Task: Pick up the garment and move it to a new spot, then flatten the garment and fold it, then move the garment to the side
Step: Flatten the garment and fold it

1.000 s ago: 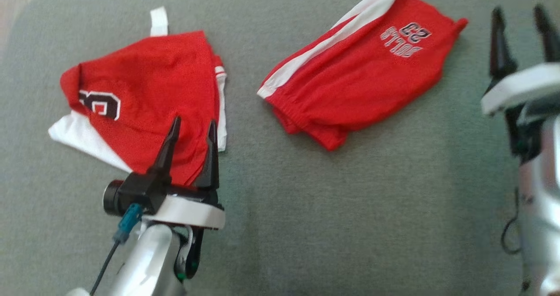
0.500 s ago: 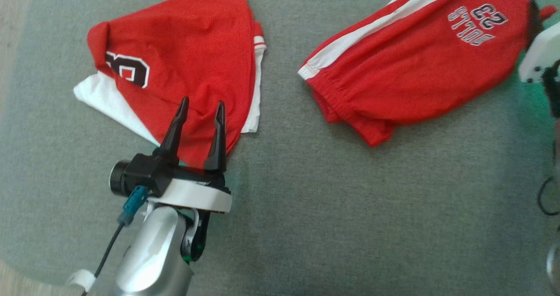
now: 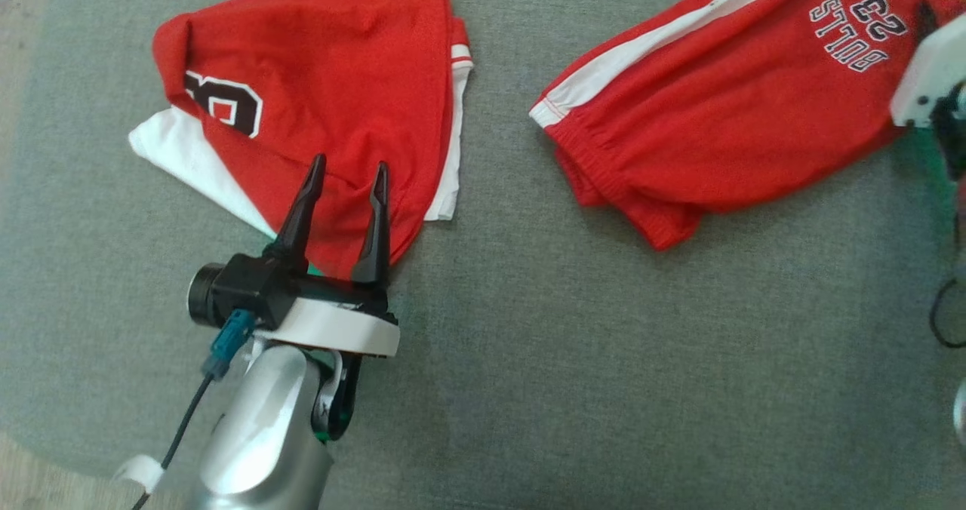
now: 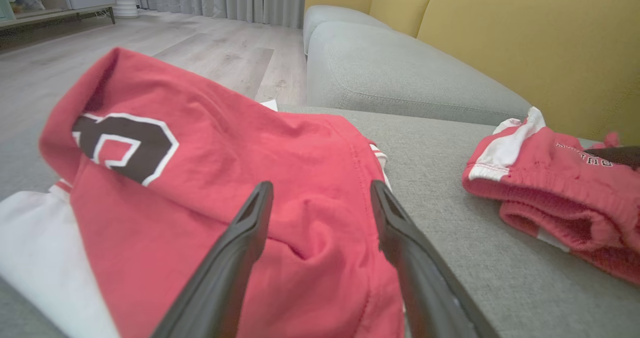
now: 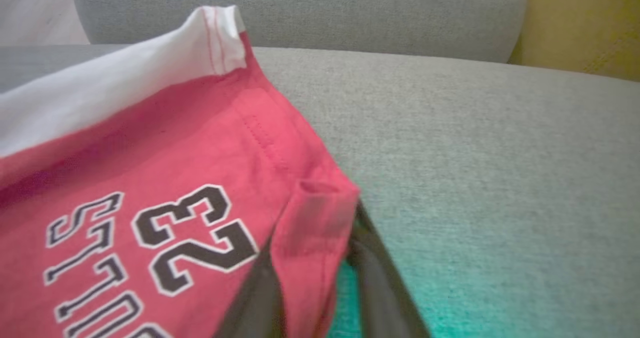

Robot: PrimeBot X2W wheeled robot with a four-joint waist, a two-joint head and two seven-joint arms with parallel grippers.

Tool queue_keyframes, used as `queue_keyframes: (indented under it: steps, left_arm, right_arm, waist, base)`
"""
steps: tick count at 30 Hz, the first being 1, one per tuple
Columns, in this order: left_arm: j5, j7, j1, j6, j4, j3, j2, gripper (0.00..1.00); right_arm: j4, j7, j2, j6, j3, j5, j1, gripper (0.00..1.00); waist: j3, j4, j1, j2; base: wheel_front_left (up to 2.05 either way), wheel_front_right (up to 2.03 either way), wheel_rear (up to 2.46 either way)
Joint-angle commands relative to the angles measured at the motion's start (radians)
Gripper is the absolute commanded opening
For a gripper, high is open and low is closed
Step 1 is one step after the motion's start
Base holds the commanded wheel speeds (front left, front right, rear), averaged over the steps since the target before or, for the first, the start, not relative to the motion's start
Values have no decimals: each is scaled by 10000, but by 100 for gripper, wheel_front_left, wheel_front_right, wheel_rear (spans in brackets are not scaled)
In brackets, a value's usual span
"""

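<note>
The garment, red shorts (image 3: 724, 110) with a white side stripe and "BULLS 23" print, lies crumpled at the upper right of the grey cushion. My right gripper (image 3: 930, 35) is at its far right corner. In the right wrist view my right gripper (image 5: 315, 223) straddles a folded red corner of the shorts (image 5: 175, 188); the jaws are still apart, with a gap beside the cloth. My left gripper (image 3: 349, 164) hovers open over the near edge of a folded red and white jersey (image 3: 339, 95), holding nothing; the left wrist view shows the left gripper (image 4: 320, 190) above the jersey (image 4: 225, 178).
The grey sofa cushion (image 3: 604, 344) has bare room across its near half. A second grey cushion (image 4: 400, 73) and a yellow backrest (image 4: 500, 28) lie beyond. Wooden floor (image 3: 19, 42) shows past the cushion's left edge.
The head camera has shifted, so both garments sit higher and further right in the picture. My right gripper has come from beside the shorts onto their right corner, and its jaws have begun narrowing.
</note>
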Motion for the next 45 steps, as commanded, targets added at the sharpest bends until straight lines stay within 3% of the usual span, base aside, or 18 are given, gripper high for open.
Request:
queue_keyframes:
  steps: [1, 18, 31, 37, 45]
  left_arm:
    - [135, -95, -245, 4, -272, 462, 65, 100]
    - [325, -95, 289, -83, -107, 730, 55, 100]
    - [323, -95, 726, -65, -84, 785, 53, 100]
    - [303, -95, 792, -52, -52, 784, 53, 100]
    - [348, -95, 943, 0, 28, 848, 53, 100]
  right_arm:
    - [242, 127, 255, -9, 213, 37, 142, 0]
    - [869, -1858, -425, -9, -351, 1549, 1142, 0]
    - [767, -2626, -1274, -9, -2391, 1274, 2857, 0]
    - [402, -2664, -855, -9, -3160, 632, 2987, 0]
    - [-9, -3095, 25, -9, -2755, 694, 2737, 0]
  waist:
    - [-29, -98, 1, 0]
    - [-1357, -1208, 1, 0]
    - [-2022, -1452, 1, 0]
    - [-2130, -1349, 1, 0]
    - [-2607, -1351, 1, 0]
  base:
    - [0, 0, 0]
    - [0, 0, 0]
    - [0, 0, 0]
    - [0, 0, 0]
    - [0, 0, 0]
